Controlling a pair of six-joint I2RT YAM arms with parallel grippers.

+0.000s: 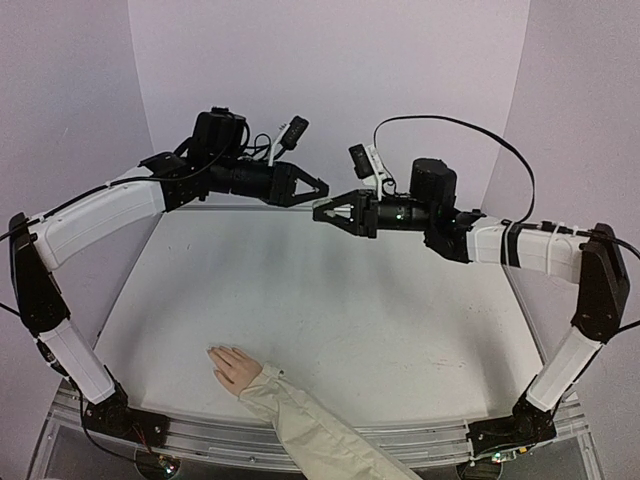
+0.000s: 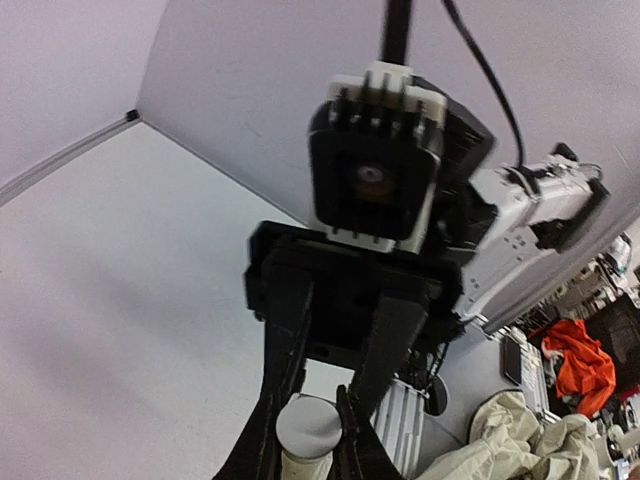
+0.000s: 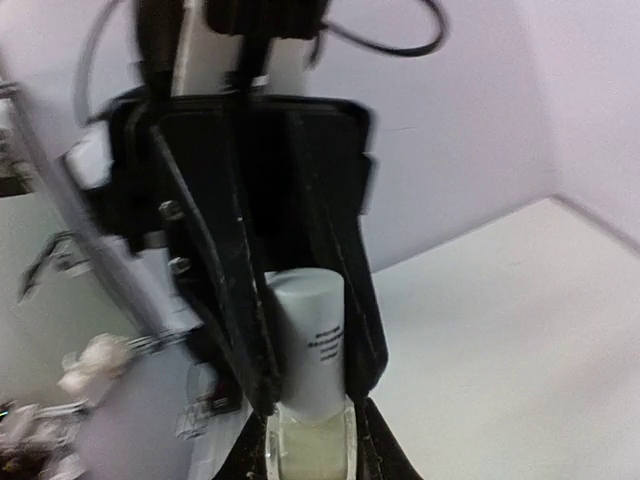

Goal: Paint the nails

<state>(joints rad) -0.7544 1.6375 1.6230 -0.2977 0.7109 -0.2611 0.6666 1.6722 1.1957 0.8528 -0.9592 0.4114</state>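
At the near edge of the white table (image 1: 400, 300), left of centre in the top view, a flat, pale pink mannequin hand (image 1: 234, 367) is laid with its fingers pointed toward the far left. Its wrist is covered by a cream fabric sleeve (image 1: 300, 428) that runs back past the near edge. The nails (image 1: 214, 353) are found at the fingertips, but they are too small for any colour or coat to be made out. Well apart from the hand, both arms are raised above the far side of the table, and the left gripper (image 1: 316, 189) and right gripper (image 1: 322, 212) are brought tip to tip, the left slightly higher. In the left wrist view, a small white bottle (image 2: 308, 425) is seen nearly end-on as a pale round disc. It is pinched between the left gripper's own dark fingers (image 2: 252, 456) at the bottom edge, while the right gripper's fingers are closed in on it from the opposite side. In the right wrist view, the bottle (image 3: 312, 340) is shown as a white cylinder with small dark print, clamped between the left gripper's long black fingers. Its lower, cream-tinted part is held between the right gripper's own fingertips (image 3: 383, 460).
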